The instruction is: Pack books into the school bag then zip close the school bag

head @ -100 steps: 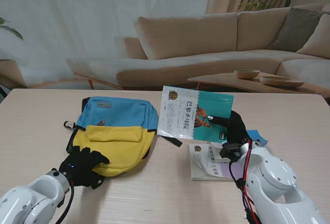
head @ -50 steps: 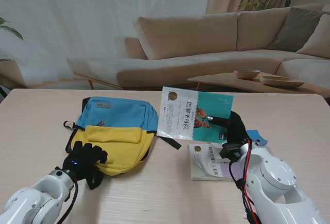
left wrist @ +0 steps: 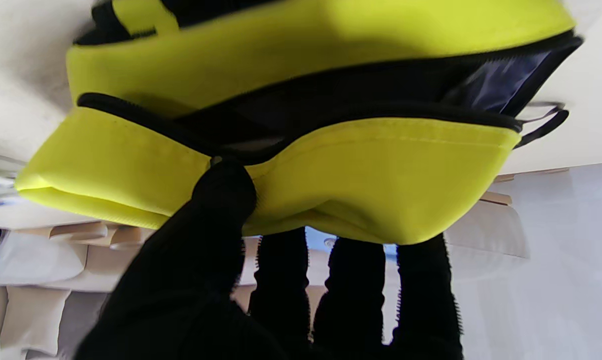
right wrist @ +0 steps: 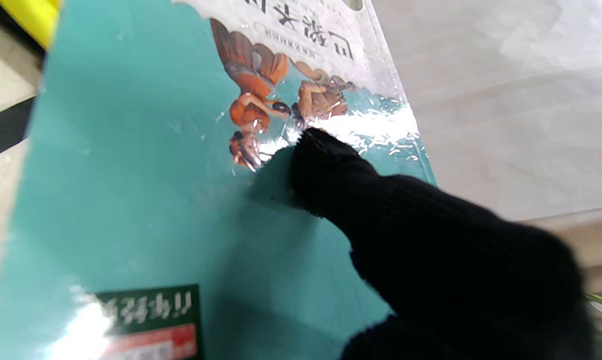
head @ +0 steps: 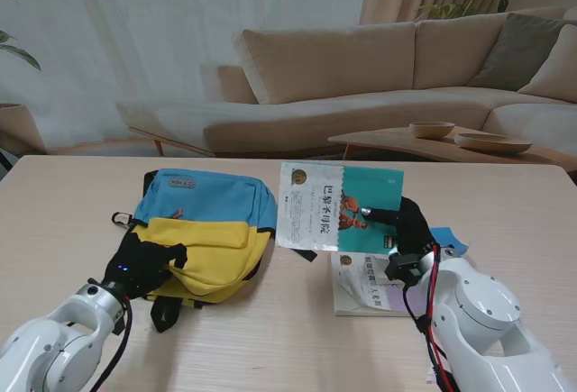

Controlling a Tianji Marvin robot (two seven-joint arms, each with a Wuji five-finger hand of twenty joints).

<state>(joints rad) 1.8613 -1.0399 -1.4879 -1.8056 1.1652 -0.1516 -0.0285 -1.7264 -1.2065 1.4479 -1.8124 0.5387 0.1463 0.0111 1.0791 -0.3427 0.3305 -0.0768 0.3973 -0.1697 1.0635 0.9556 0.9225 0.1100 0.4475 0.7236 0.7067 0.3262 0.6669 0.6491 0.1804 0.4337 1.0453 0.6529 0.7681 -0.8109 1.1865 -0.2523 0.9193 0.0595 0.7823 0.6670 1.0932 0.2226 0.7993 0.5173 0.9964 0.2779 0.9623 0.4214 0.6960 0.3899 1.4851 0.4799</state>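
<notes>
Over the table, left hand pinches the bag's flap; right hand grips a tilted book.

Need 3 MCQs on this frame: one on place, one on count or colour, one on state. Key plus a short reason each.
1. Where does the second book lie?
A. On the table, under the raised teal book
B. Inside the bag
C. On the sofa

2. How many books show?
A. One
B. Three
C. Four

3. What state is the school bag opening in?
A. Zipped shut
B. Unzipped, held apart
C. Hidden under a book

Key: 1 A, it rests flat on the table beneath the teal book that the right hand holds. 2 B, those two and a blue one by the right hand appear. 3 B, the left wrist view shows the left hand pinching the yellow edge, dark lining showing.
</notes>
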